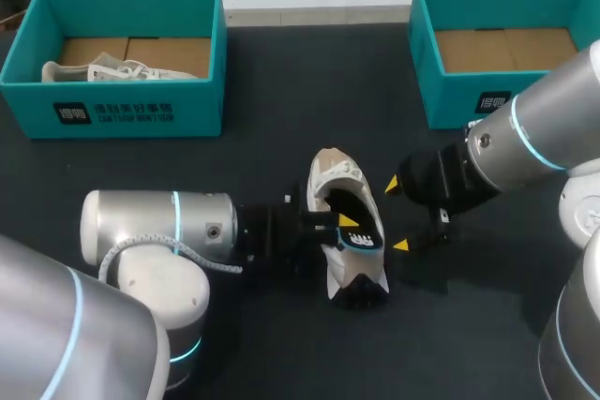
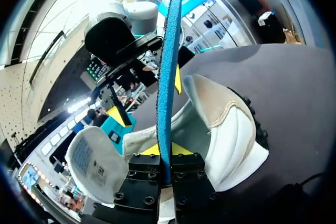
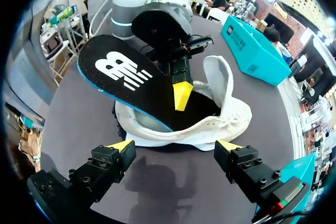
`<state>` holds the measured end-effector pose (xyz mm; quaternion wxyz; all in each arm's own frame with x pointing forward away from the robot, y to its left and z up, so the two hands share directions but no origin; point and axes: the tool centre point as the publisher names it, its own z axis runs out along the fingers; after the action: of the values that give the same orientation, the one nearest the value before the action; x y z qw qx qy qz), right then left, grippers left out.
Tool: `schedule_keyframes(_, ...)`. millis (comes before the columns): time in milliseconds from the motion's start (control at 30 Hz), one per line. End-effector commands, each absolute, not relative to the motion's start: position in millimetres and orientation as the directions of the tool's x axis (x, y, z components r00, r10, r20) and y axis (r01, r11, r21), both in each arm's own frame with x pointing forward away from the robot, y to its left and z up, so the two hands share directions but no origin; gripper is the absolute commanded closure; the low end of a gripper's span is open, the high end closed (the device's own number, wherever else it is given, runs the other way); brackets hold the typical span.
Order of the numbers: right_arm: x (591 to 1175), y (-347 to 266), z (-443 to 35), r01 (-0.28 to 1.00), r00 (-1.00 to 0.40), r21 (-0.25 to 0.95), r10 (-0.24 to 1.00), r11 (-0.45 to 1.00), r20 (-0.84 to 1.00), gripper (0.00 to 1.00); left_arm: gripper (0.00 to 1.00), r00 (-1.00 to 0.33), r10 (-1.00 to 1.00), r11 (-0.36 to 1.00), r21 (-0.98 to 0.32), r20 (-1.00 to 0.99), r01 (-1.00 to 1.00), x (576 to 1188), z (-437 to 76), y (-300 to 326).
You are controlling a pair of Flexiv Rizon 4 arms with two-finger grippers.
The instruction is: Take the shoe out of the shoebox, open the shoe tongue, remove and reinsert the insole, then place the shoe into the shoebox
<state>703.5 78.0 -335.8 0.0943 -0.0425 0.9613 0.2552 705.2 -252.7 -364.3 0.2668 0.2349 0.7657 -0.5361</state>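
Tabletop: dark surface. It carries two teal shoeboxes at the far side and one shoe in the middle.
Shoe: white. It is out of the boxes and lies on the tabletop between the two arms, lengthwise from near to far. Its opening is spread wide, with the tongue pulled up at the far end, as the right wrist view shows on the shoe.
Insole: black top face, blue underside. One end sits inside the shoe's opening and the other is raised clear of it toward the near side. The right wrist view shows the raised face of the insole.
Left end effector: comes in from the left, level with the shoe's opening. In its own view the end effector has both fingers closed tight on the edge of the insole, seen edge-on between them, with the shoe just beside.
Right end effector: just right of the shoe and apart from it. In its own view the end effector has its fingers spread wide and grips nothing.
Left shoebox: far left. A second white shoe lies inside on the cardboard floor.
Right shoebox: far right, well apart from the shoe on the tabletop.
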Motion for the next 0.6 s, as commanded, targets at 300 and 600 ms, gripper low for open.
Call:
schedule_keyframes(300, 703, 78, -337, -0.131, -0.978, 0.483, -0.033, 0.866, -0.205, 0.00, 0.83, -0.733, 0.052, 0.267, -0.698, -0.678, 0.664, 688, -340, -250)
schedule_keyframes(600, 703, 78, -337, -0.131, -0.978, 0.483, -0.033, 0.866, -0.205, 0.00, 0.80, -0.725, 0.069, 0.250, -0.691, -0.686, 0.678, 671, -327, -252)
